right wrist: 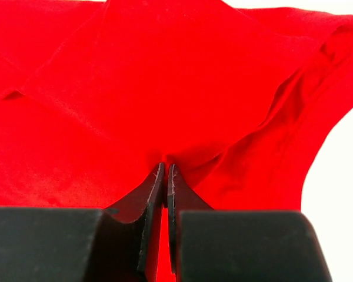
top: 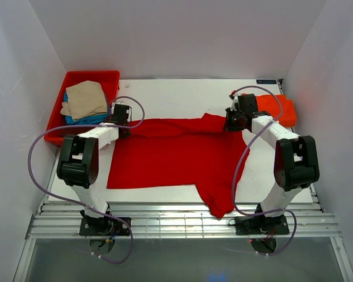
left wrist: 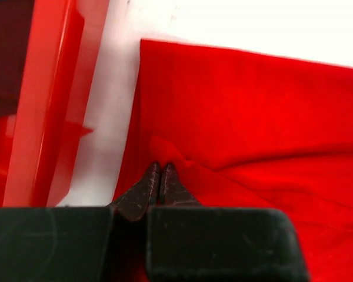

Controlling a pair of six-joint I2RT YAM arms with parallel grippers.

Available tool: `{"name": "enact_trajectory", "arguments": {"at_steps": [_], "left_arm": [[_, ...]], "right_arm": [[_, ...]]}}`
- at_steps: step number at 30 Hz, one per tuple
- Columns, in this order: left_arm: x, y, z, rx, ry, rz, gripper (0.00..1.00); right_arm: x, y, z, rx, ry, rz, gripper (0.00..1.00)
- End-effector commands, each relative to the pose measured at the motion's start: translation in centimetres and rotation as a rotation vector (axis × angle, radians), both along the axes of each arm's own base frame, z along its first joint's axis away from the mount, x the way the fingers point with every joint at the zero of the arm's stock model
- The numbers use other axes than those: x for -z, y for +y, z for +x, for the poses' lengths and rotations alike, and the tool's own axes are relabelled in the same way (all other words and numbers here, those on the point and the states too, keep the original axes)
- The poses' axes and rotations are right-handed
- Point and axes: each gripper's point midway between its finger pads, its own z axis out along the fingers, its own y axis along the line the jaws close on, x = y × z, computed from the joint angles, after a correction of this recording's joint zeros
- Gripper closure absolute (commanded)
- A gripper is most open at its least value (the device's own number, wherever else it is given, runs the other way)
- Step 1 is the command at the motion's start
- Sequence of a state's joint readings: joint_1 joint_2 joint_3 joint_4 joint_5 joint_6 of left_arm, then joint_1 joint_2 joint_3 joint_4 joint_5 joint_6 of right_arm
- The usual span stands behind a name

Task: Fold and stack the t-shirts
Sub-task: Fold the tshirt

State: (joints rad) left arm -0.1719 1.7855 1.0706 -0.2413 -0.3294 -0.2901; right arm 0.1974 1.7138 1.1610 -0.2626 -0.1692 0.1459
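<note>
1. Top external view: a bright red t-shirt (top: 176, 155) lies spread across the middle of the white table (top: 182, 91). Its body is mostly flat, and one sleeve trails toward the near edge on the right.
2. Along the shirt's far edge a band of cloth looks doubled over, running between the two arms.
3. The left tool (top: 125, 124) sits at the shirt's far left corner, just beside the red plastic tray (top: 62, 97).
4. From the left wrist camera its fingertips are pressed together with a small ridge of red cloth pinched between them. The tray wall stands to the left, with a strip of bare table between it and the shirt's edge.
5. The right tool (top: 232, 122) is at the far right corner of the shirt, by the other sleeve.
6. From the right wrist camera its fingertips are closed on a pucker of the same red cloth. Creases fan away from the grip, and the sleeve bunches up to the right.
7. In the tray at the far left lies a beige t-shirt (top: 85, 100), loosely folded on top of a blue t-shirt (top: 91, 119), of which only an edge shows.
8. An orange-red t-shirt (top: 279, 108) lies folded at the far right of the table, behind the right arm and apart from the bright red one.
</note>
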Motion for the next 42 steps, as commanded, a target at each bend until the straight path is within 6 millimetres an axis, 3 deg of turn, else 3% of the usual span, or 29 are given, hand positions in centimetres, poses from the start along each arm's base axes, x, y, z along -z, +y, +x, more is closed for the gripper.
{"name": "enact_trajectory", "arguments": {"at_steps": [1, 10, 16, 18, 19, 20, 21, 22, 26, 31, 33, 34, 38, 39, 42], "left_arm": [[-2.9, 1.6, -1.0, -0.097, -0.045, 0.082, 0.96], [-5.4, 3.7, -2.6, -0.270, -0.087, 0.130, 0.96], [-4.2, 3.4, -2.7, -0.250, -0.035, 0.126, 0.95], [-3.6, 3.2, -3.0, -0.237, -0.011, 0.123, 0.83], [-3.3, 3.1, -3.2, -0.232, -0.002, 0.123, 0.74], [-3.1, 3.2, -3.4, -0.230, 0.009, 0.126, 0.60], [-3.0, 3.3, -3.6, -0.234, 0.012, 0.129, 0.54], [-3.0, 3.3, -3.7, -0.237, 0.014, 0.134, 0.50], [-4.6, 3.7, -3.7, -0.264, -0.028, 0.147, 0.41], [-8.4, 3.1, -2.1, -0.276, -0.145, 0.105, 0.42], [-8.7, 2.5, -1.2, -0.261, -0.163, 0.084, 0.46], [-8.4, 2.2, -0.6, -0.257, -0.158, 0.080, 0.47], [-6.3, 1.2, 1.2, -0.240, -0.112, 0.061, 0.53], [-5.8, 0.9, 1.5, -0.235, -0.102, 0.057, 0.53], [-4.1, 0.2, 2.5, -0.218, -0.064, 0.039, 0.54]], "right_arm": [[-0.6, -0.9, -0.6, 0.022, -0.018, -0.066, 0.92], [0.9, -2.5, -1.6, 0.085, 0.010, -0.167, 0.92], [1.1, -2.5, -1.7, 0.087, 0.018, -0.169, 0.92], [1.2, -2.6, -1.8, 0.088, 0.021, -0.174, 0.92], [1.2, -2.7, -1.9, 0.091, 0.023, -0.179, 0.92], [1.4, -2.7, -2.0, 0.090, 0.029, -0.185, 0.91], [1.5, -2.8, -2.2, 0.089, 0.033, -0.193, 0.87], [1.6, -2.9, -2.3, 0.087, 0.038, -0.200, 0.76], [1.1, -3.6, -2.4, 0.109, 0.018, -0.243, 0.64], [-2.8, -3.5, -0.3, 0.118, -0.104, -0.231, 0.60], [-3.6, -3.3, 0.6, 0.118, -0.132, -0.228, 0.60], [-4.4, -3.3, 1.4, 0.126, -0.155, -0.226, 0.60], [-4.7, -2.7, 3.8, 0.130, -0.160, -0.215, 0.60], [-3.6, -2.5, 4.3, 0.128, -0.135, -0.216, 0.60], [-2.8, -2.5, 6.3, 0.138, -0.128, -0.225, 0.61]]}}
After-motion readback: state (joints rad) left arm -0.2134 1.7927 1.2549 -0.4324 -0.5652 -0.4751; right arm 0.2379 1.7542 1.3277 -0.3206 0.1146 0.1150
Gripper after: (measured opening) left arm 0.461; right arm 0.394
